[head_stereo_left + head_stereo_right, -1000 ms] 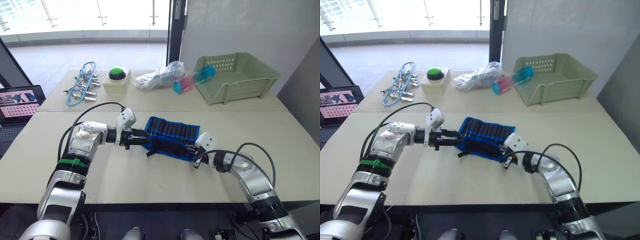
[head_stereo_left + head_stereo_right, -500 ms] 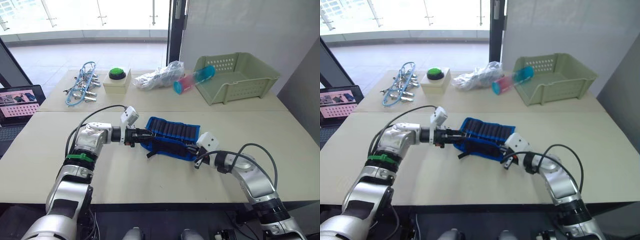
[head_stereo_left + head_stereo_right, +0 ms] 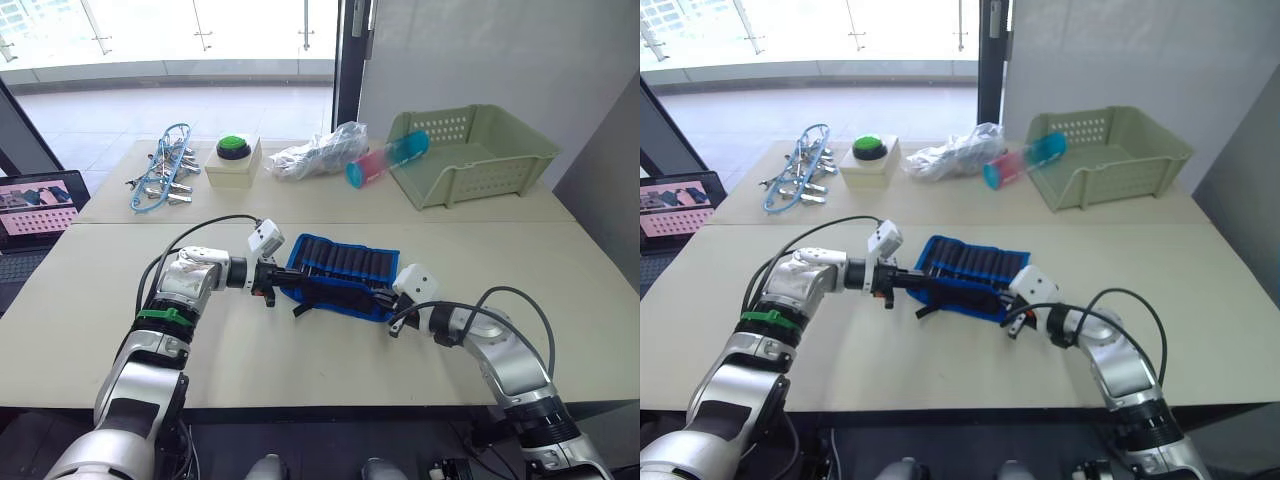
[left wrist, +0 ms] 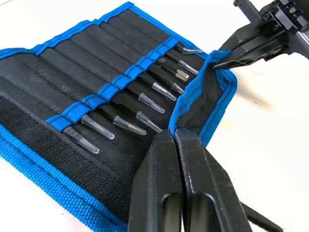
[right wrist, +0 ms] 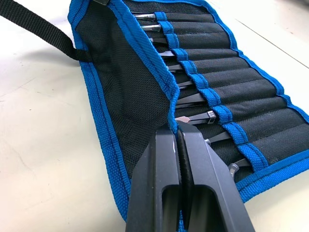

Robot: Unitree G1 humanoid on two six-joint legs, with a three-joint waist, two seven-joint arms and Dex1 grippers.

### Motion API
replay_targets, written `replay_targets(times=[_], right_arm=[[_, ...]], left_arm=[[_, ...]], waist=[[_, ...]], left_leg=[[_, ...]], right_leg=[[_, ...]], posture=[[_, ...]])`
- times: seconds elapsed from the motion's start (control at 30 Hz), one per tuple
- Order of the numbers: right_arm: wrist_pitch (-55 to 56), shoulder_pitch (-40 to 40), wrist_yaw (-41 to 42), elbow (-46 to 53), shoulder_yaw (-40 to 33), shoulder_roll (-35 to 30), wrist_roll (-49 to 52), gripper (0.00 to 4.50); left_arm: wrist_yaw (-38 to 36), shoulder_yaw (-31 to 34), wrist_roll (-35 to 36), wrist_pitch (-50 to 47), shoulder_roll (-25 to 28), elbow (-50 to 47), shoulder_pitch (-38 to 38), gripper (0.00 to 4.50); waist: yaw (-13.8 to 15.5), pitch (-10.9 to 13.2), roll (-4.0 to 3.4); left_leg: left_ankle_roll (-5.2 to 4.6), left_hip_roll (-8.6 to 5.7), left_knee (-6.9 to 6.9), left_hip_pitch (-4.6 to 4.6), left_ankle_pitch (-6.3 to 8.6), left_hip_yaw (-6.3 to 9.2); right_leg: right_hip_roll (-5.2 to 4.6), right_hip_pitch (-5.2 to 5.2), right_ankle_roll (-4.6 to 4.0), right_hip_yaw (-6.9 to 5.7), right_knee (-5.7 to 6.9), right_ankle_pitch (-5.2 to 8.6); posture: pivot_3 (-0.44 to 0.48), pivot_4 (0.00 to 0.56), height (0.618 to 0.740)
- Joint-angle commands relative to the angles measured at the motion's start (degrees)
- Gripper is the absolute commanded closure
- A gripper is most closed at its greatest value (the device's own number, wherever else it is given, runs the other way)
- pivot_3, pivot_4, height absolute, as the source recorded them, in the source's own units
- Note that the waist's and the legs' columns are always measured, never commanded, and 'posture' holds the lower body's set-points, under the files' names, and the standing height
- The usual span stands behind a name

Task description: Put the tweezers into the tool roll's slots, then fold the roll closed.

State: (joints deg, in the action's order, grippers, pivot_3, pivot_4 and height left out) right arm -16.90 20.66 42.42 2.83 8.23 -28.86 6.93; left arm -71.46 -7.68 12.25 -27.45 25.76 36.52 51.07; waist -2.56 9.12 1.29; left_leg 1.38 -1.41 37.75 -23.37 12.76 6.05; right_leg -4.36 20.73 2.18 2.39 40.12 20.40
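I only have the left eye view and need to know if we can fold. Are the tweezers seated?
Observer: Yes. The tweezers sit in the slots of the tool roll, with their tips poking out under the blue band.
Operator: Have my left fingers got the flap?
Observer: The left fingers are shut on the flap's blue edge.
Operator: And the right?
Observer: The right fingers are shut on that same flap edge.

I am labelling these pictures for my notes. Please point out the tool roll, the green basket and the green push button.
tool roll (image 3: 345, 262), left eye view, on the black slotted panel.
green basket (image 3: 480, 182), left eye view, on its perforated front wall.
green push button (image 3: 233, 147), left eye view, on the green dome.
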Motion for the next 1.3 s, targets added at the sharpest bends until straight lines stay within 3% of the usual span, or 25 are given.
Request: replay_targets(times=[0.03, 0.57, 0.63, 0.97, 1.03, 1.17, 1.2, 1.3], right_arm=[[0.40, 0.82, -0.80, 0.49, -1.28, -0.18, -0.22, 4.50], [3.51, 5.48, -5.39, -8.61, -0.78, 2.28, -5.51, 4.50], [2.83, 5.26, -5.50, -8.00, -2.13, 3.32, -3.89, 4.50], [4.20, 4.23, -6.94, -2.49, -9.73, 4.28, 1.82, 1.23], [3.61, 3.54, -5.65, -0.26, -10.51, 4.92, 4.38, 1.00], [2.57, 2.26, -5.56, 2.76, -9.28, 6.55, 6.20, 1.00], [2.56, 1.90, -6.03, 3.13, -8.09, 7.36, 5.75, 1.00], [2.30, 1.27, -8.28, 2.87, -4.97, 10.11, 3.73, 1.79]], left_arm=[[2.07, 2.03, 0.25, 1.71, -0.52, 1.65, 3.01, 4.45], [12.69, 0.24, -7.58, 14.26, -5.19, 10.43, 4.40, 4.45], [13.06, 2.18, -5.88, 12.47, -5.42, 10.67, 4.75, 3.85], [11.34, 11.36, 4.53, 4.90, -3.66, -2.93, 1.84, 0.59], [10.18, 11.71, 7.34, 0.90, -3.50, -8.61, -0.31, 0.01], [9.85, 8.15, 8.33, -3.11, -3.58, -19.42, -5.75, 0.01], [11.06, 6.83, 7.52, -3.50, -4.14, -21.24, -7.03, 0.27], [16.06, 4.27, 4.94, -3.61, -6.40, -22.60, -9.49, 1.17]], waist=[[0.04, 0.00, 0.00], [-0.01, 0.00, 0.01], [-0.05, 0.00, 0.01], [-0.06, 0.00, 0.01], [-0.08, 0.00, 0.00], [-0.16, 0.00, 0.00], [-0.12, 0.00, 0.00], [-0.01, 0.00, 0.00]], left_leg=[[0.00, 0.00, 0.00, 0.00, 0.00, 0.00], [0.00, -0.03, 0.00, 0.00, 0.00, -0.07], [0.00, -0.02, 0.00, 0.00, 0.00, -0.06], [0.01, -0.01, 0.00, -0.04, 0.00, 0.05], [0.01, 0.00, 0.00, -0.04, 0.00, 0.05], [0.00, 0.01, -0.01, -0.02, 0.00, 0.04], [0.00, 0.03, -0.01, -0.01, 0.00, 0.05], [0.01, 0.03, -0.01, 0.01, 0.00, 0.06]], right_leg=[[0.00, 0.00, 0.00, 0.00, 0.00, 0.00], [-0.02, 0.02, 0.00, 0.01, 0.01, 0.00], [-0.01, 0.02, 0.00, 0.01, 0.02, 0.00], [-0.04, 0.04, 0.00, 0.01, 0.01, 0.00], [-0.03, 0.04, 0.00, 0.01, 0.01, 0.00], [-0.03, 0.03, 0.00, 0.05, 0.03, 0.00], [-0.02, 0.03, 0.00, 0.05, 0.01, 0.00], [-0.01, 0.03, 0.00, 0.06, 0.04, 0.00]], posture=[[0.000, 0.150, 0.740], [0.000, 0.150, 0.740], [0.000, 0.150, 0.740], [0.000, 0.150, 0.740], [0.000, 0.150, 0.740], [0.000, 0.150, 0.740], [0.000, 0.150, 0.740], [0.000, 0.150, 0.740]])
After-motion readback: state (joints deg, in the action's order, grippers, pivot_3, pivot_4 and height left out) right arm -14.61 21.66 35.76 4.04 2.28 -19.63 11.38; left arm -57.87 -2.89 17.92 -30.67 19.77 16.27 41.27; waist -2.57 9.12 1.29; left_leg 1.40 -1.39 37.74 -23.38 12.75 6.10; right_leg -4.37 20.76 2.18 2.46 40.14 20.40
